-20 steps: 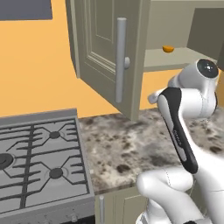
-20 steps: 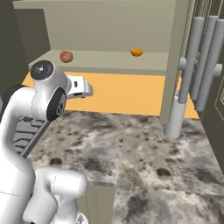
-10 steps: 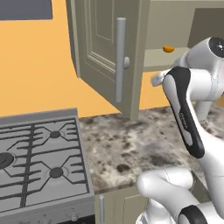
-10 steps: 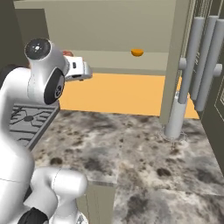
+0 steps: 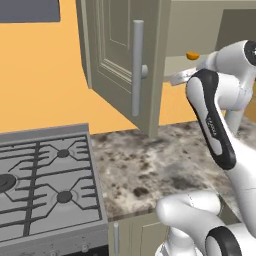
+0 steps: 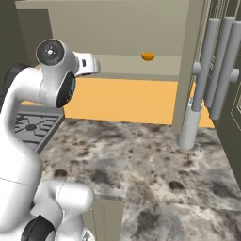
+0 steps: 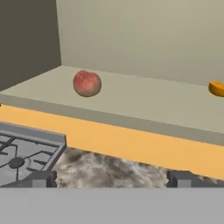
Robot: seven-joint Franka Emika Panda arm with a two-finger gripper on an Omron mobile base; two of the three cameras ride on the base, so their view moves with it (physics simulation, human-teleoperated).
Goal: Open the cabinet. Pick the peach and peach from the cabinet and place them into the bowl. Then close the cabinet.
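Observation:
The cabinet stands open, its left door swung out with a long grey bar handle. The right door is swung out too. On the inner shelf sit a reddish-pink peach at the left and an orange-yellow peach at the right edge. The orange peach also shows further along the shelf. My gripper is open and empty. It hovers in front of the shelf at about its height, short of the reddish peach. The bowl is out of view.
Below the cabinet lies a speckled stone counter, with a gas stove to its left. A white paper towel roll stands on the counter near the right door. A dark hood hangs above the stove.
The arm has risen and lifted the hand to shelf height. It now covers the reddish peach in the right base view. The jaws stay open.

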